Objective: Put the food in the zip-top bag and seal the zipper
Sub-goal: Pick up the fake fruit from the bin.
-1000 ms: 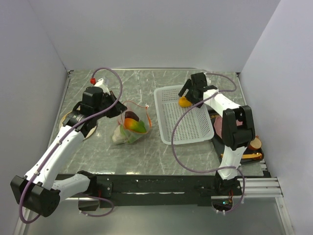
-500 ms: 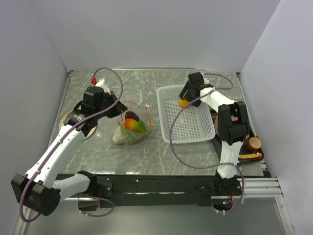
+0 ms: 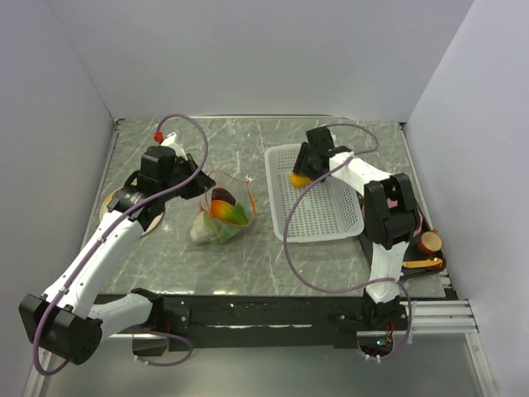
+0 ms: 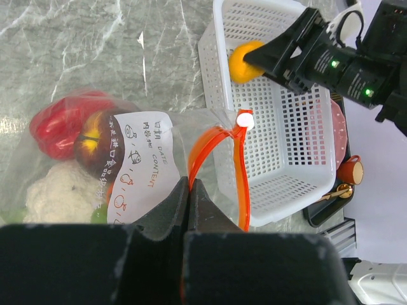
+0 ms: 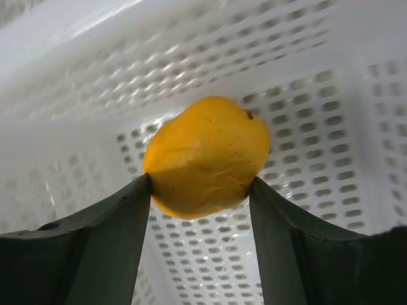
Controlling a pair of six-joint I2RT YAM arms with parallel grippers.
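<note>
My left gripper (image 4: 189,184) is shut on the orange-red zipper (image 4: 213,136) at the mouth of the zip-top bag (image 3: 219,217), holding it up left of centre. Inside the clear bag lie a red pepper (image 4: 60,121), a dark purple ball (image 4: 95,149) and white cauliflower (image 4: 60,194). In the back left corner of the white basket (image 3: 326,219), my right gripper (image 3: 302,175) has both fingers pressed against the sides of the orange (image 5: 206,155). The left wrist view shows that orange (image 4: 245,60) at the basket's far end.
A dark tray (image 3: 413,265) right of the basket holds a brown cup (image 3: 430,242) and a flat pink slab (image 4: 339,127). A round disc (image 3: 111,203) lies by the left wall. Grey walls enclose the table on three sides.
My right gripper has slid left along the back of the basket and narrowed its jaws onto the orange, which shifted left with it. The left arm and the bag have stayed still.
</note>
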